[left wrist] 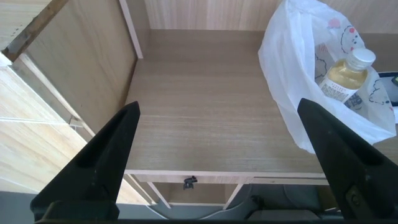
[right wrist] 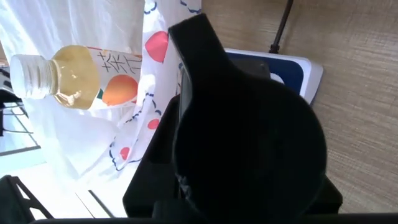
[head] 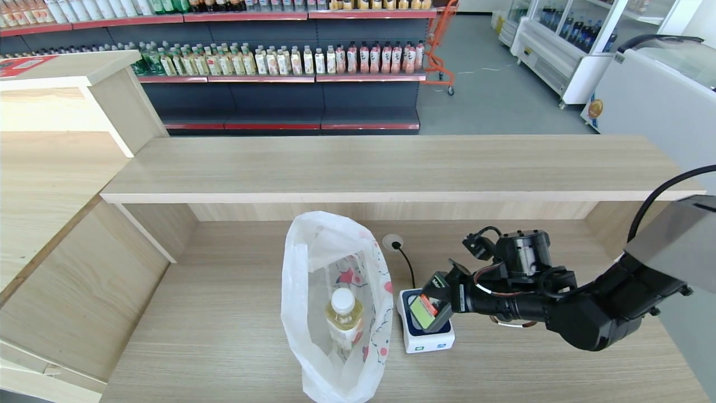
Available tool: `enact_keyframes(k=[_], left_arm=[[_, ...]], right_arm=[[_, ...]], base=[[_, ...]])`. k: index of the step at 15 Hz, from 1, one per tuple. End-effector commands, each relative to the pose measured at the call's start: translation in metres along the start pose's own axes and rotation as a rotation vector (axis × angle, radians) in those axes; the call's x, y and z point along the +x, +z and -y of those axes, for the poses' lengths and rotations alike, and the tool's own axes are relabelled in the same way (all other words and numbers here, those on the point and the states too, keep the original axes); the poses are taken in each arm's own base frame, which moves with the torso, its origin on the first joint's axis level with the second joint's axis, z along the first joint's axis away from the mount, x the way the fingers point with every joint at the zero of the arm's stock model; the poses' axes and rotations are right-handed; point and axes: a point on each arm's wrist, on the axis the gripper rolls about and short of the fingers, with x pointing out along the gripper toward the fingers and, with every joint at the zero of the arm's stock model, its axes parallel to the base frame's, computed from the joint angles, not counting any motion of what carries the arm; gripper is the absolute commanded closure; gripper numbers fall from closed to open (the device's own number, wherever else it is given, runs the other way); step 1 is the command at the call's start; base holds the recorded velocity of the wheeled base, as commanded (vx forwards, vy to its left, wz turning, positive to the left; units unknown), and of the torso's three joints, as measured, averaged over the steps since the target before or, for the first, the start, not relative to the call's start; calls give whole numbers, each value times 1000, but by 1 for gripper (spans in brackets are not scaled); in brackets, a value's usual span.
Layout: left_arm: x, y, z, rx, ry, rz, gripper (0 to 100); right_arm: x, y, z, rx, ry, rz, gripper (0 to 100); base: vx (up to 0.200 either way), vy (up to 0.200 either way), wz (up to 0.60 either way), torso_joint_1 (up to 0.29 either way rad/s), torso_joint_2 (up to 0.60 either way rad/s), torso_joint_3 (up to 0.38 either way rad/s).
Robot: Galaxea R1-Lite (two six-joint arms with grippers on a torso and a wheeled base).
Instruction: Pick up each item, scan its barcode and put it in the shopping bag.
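The pale wood-grain desk (head: 224, 313) lies bare and wide left of the thin, crinkled white plastic shopping bag (head: 313, 263). The left end effector (left wrist: 219, 106) faces that stretch, fingers spread apart. The bag stands open-mouthed, with a capped clear bottle of pale yellow drink (head: 344, 316) upright inside. Just right of it, the right end effector (head: 433, 302) clamps a small flat green pack with a red label (head: 420, 313) over the boxy white-and-blue scanner (head: 428, 338), its broad face tilted upward.

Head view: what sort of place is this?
Most likely a small shop's checkout: shelves of bottled drinks, glass-door coolers, and the right gripper holding a green packet over a scanner beside the shopping bag.
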Motion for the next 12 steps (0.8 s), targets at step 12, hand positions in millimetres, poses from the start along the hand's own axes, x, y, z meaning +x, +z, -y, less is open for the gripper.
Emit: enact_keyframes(k=[12], left_arm=[[0, 0, 0, 0, 0, 1, 0]], right_arm=[[-28, 38, -50, 43, 72, 151, 100]], base=[[0, 0, 0, 0, 0, 0]])
